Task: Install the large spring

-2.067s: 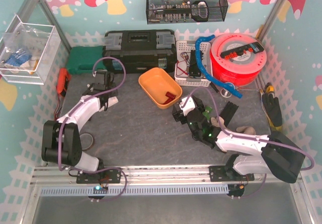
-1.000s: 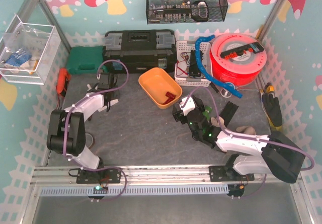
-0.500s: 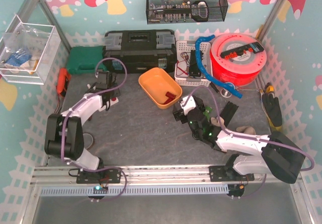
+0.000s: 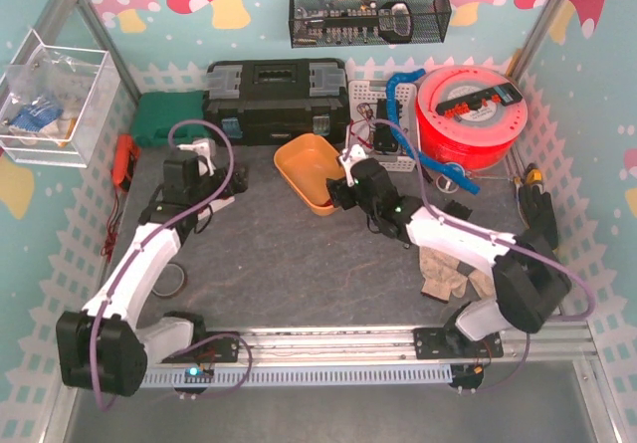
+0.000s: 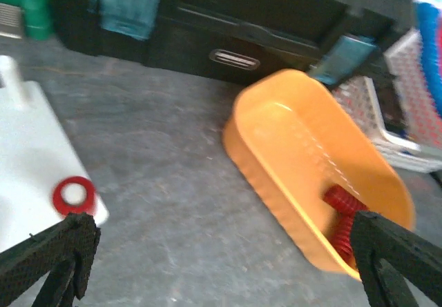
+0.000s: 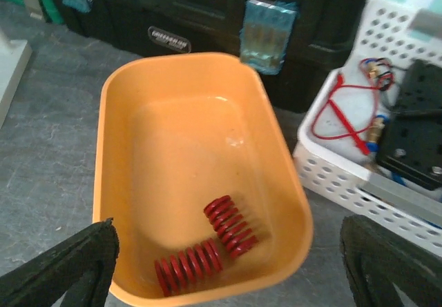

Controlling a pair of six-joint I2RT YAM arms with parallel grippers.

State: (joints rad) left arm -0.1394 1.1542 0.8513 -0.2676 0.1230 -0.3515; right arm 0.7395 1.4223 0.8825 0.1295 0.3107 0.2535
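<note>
Two red springs lie in the orange bin (image 6: 173, 148), one (image 6: 231, 225) above and to the right of the other (image 6: 188, 265); they look alike in size. My right gripper (image 6: 228, 272) hangs open above the bin's near end (image 4: 343, 179), touching neither spring. In the left wrist view, a white plate (image 5: 27, 162) carries a red ring-shaped part (image 5: 73, 193), seen end-on, and an upright white peg (image 5: 8, 76). My left gripper (image 5: 221, 265) is open and empty over bare mat, right of the plate (image 4: 214, 192). Both bin springs show there too.
A black toolbox (image 4: 277, 100) and a green case (image 4: 164, 116) line the back. A white basket (image 6: 373, 148) of wires sits right of the bin, then a red spool (image 4: 473, 114). Beige gloves (image 4: 448, 269) lie under the right arm.
The left gripper opened and drew back from the white plate, leaving the red part on it. The right arm swung from mid-table to above the orange bin, uncovering the gloves.
</note>
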